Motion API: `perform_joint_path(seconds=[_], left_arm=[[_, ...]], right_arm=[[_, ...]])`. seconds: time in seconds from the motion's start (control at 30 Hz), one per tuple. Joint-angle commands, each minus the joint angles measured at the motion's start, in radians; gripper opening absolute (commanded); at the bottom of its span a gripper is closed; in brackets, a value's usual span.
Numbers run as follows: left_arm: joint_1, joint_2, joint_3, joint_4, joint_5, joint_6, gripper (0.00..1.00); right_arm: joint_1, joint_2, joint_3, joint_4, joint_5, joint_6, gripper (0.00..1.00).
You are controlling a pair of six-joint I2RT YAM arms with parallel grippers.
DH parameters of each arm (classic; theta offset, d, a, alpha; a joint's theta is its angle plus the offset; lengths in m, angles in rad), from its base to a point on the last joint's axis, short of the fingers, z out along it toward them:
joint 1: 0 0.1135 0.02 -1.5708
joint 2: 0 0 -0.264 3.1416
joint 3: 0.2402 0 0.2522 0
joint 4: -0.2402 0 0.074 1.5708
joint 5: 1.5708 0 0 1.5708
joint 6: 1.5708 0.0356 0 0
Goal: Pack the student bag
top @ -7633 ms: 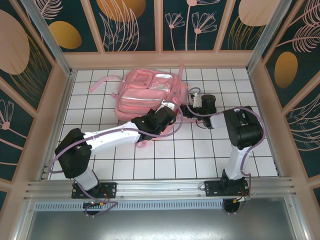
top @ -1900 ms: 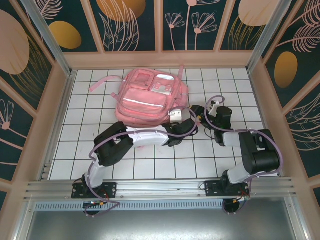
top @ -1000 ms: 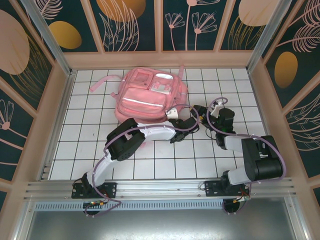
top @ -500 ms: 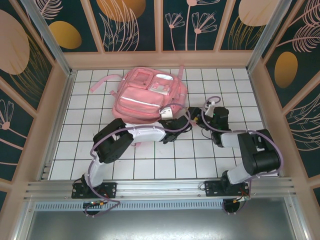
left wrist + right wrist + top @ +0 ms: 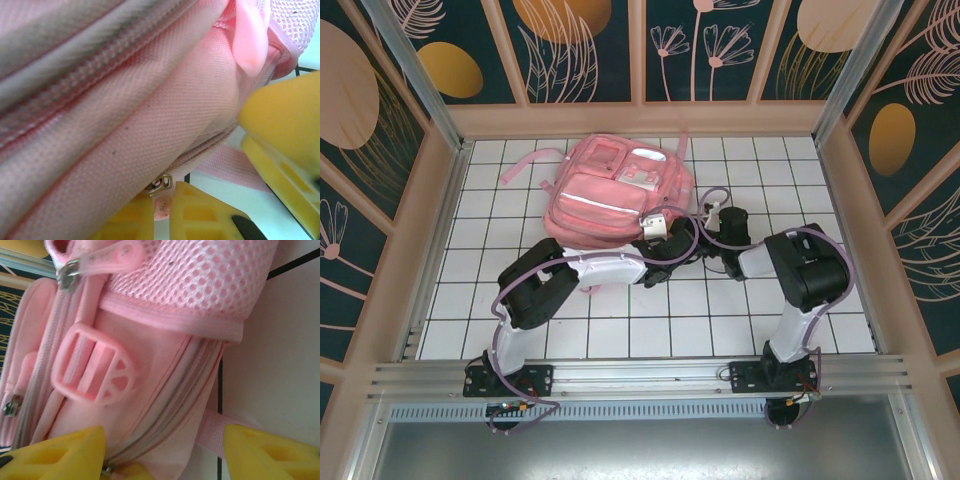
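Observation:
The student bag (image 5: 605,185), a large light-pink backpack, lies at the back middle of the white tiled table. My left gripper (image 5: 672,238) is at its near right corner. In the left wrist view that gripper (image 5: 162,200) is shut on a small pink zipper pull (image 5: 163,206) hanging from a metal slider (image 5: 159,182) under the bag's fabric (image 5: 125,100). My right gripper (image 5: 705,222) faces the same corner from the right. In the right wrist view it (image 5: 165,452) is open, its yellow fingers (image 5: 55,452) standing either side of the bag's corner (image 5: 150,340).
Wood-framed walls (image 5: 640,118) enclose the tiled table (image 5: 650,320). A thin pink strap (image 5: 525,165) trails off the bag's left side. A pink plastic buckle (image 5: 92,365), a mesh side pocket (image 5: 200,280) and a webbing strap (image 5: 212,432) sit near my right fingers.
My right gripper has moved left, up to the bag's corner, and its elbow has swung in. The left gripper stays at the corner. The bag has shifted slightly left.

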Motion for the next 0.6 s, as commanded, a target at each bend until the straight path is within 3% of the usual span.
perform_joint_path(seconds=[0.0, 0.03, 0.17, 0.23, 0.57], left_arm=[[-0.008, -0.053, -0.011, 0.038, 0.004, 0.040, 0.00], [-0.010, -0.057, -0.011, 0.035, 0.008, 0.042, 0.00], [-0.012, -0.086, -0.035, 0.030, 0.007, 0.036, 0.00], [-0.012, -0.105, -0.054, 0.027, 0.009, 0.033, 0.00], [-0.011, -0.230, -0.180, 0.008, 0.025, 0.019, 0.00]], right_arm=[[0.001, 0.042, 0.046, 0.044, -0.022, 0.043, 0.56], [0.000, 0.053, 0.054, 0.044, -0.024, 0.048, 0.52], [-0.015, 0.070, 0.076, 0.040, -0.017, 0.053, 0.13], [-0.032, 0.065, 0.078, 0.020, -0.001, 0.042, 0.01], [-0.122, 0.026, 0.073, -0.021, 0.032, 0.009, 0.00]])
